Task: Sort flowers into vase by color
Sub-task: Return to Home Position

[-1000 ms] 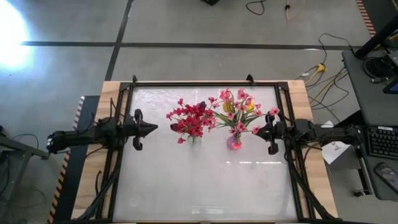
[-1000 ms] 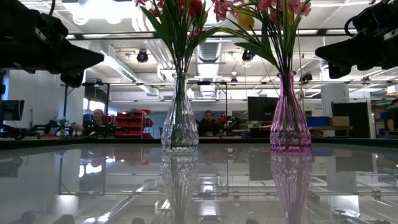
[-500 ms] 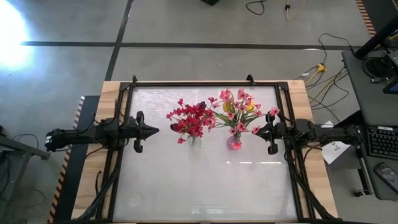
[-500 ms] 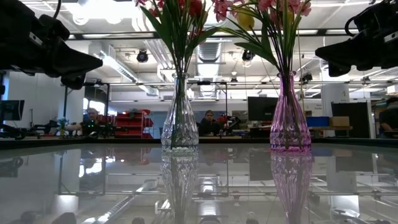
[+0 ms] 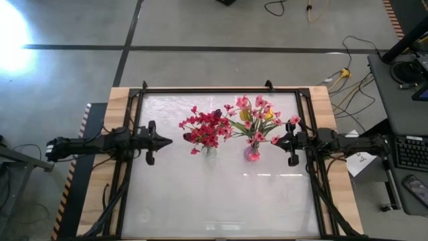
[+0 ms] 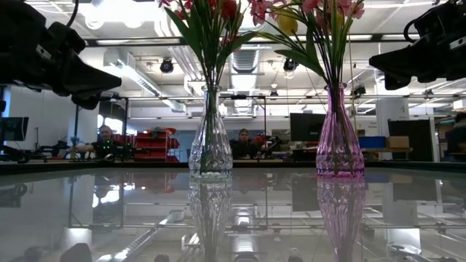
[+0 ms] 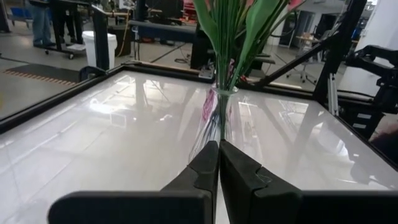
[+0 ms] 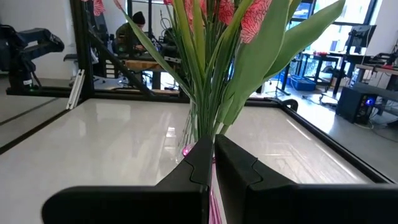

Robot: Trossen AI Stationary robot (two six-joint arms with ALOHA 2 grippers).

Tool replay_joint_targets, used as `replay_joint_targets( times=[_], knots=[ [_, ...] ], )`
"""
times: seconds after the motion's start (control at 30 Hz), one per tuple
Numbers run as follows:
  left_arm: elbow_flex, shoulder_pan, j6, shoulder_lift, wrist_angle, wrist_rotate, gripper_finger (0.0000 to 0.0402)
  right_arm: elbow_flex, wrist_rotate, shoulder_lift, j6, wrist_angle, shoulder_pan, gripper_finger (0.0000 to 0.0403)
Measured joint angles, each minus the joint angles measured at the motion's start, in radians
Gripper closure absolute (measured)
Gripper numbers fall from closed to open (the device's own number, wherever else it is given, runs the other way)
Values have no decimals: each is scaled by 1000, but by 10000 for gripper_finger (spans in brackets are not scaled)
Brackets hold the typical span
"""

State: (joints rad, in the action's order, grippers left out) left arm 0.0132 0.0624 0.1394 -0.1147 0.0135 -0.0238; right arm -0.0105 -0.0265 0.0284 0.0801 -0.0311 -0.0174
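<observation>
- The left pincer [image 5: 168, 140] hangs over the left side of the counter [image 5: 221, 201]. It points at the clear vase [image 5: 209, 151] but is well apart from it.
- Its two fingers [image 7: 205, 168] are pressed together, and there is nothing between them.
- The right pincer [image 5: 276, 141] hangs over the right side of the counter. Its tip is near the pink vase [image 5: 252, 154], just beside the outer blossoms (I cannot tell if one of them touches it).
- Its fingers [image 8: 196, 162] are together too, and they hold nothing.
- The dark-red flowers [image 5: 206, 128] stand in the clear vase, a little left of the middle of the counter.
- The pink and yellow flowers [image 5: 255, 120] stand in the pink vase, a little right of the middle.
- Both vases stand straight up, near each other but not touching. Up at the top, the two bunches spread out and almost meet.
- In the low view, the thin green stems and leaves go down into the necks of the vases, and the shiny counter shows each vase upside down like a mirror.
- In the same view, both arms show as dark shapes high at the two sides, well above the counter.
- Far back in the room, people [image 6: 244, 142] sit at desks.
</observation>
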Motion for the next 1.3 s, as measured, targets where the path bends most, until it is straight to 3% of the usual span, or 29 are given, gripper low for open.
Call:
replay_joint_targets(
  times=[1.3],
  knots=[
    [0,0,0,-87,1,1,402,0,0,0,0,0,0,390]
  ],
)
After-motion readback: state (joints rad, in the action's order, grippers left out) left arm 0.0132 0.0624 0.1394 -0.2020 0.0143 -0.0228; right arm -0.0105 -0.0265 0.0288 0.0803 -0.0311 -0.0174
